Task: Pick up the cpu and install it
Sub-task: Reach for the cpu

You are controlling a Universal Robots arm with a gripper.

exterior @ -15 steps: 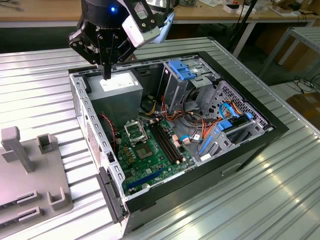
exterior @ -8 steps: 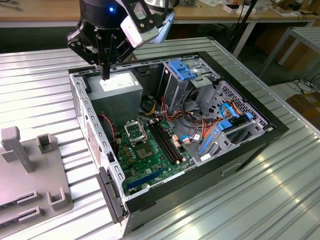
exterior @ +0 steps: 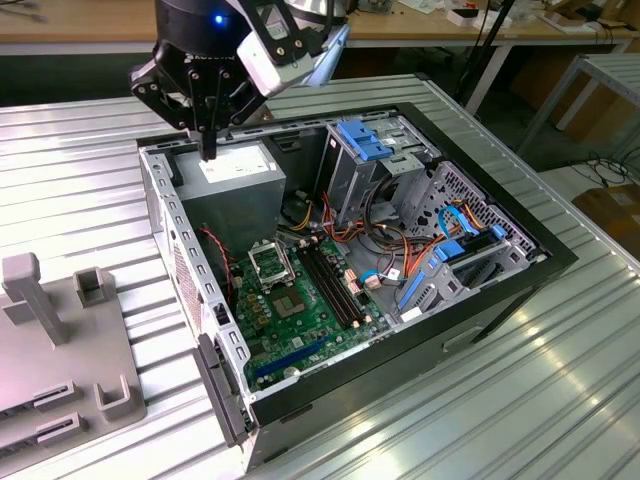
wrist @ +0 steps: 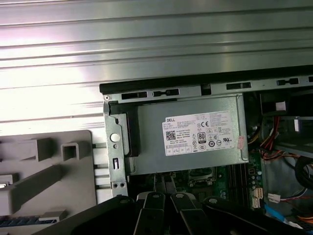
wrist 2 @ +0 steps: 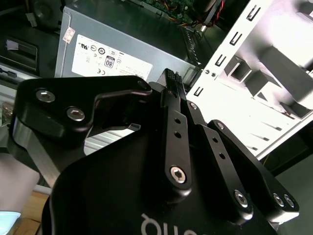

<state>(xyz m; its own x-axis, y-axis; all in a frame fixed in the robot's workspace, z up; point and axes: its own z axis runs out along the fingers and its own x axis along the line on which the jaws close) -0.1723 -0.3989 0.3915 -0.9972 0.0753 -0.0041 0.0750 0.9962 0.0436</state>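
Observation:
My gripper (exterior: pixel 208 150) hangs above the rear corner of the open computer case (exterior: pixel 556 252), over the grey power supply (exterior: pixel 236 176). Its two black fingers point down and look pressed together, shut, with nothing visible between them. In the second wrist view the fingertips (wrist 2: pixel 170 77) (wrist: pixel 158 180) sit over the labelled power supply (wrist: pixel 190 137). The black square socket (exterior: pixel 270 262) with its metal frame lies on the green motherboard (exterior: pixel 305 320), below the power supply in the exterior view. The cpu is hidden or out of view.
A grey fixture block (exterior: pixel 60 340) with posts and slots stands at the exterior view's left, outside the case. Drive cages, blue clips and orange cables (exterior: pixel 440 240) crowd the case's right half. The case rests on a ribbed metal table (exterior: pixel 520 400).

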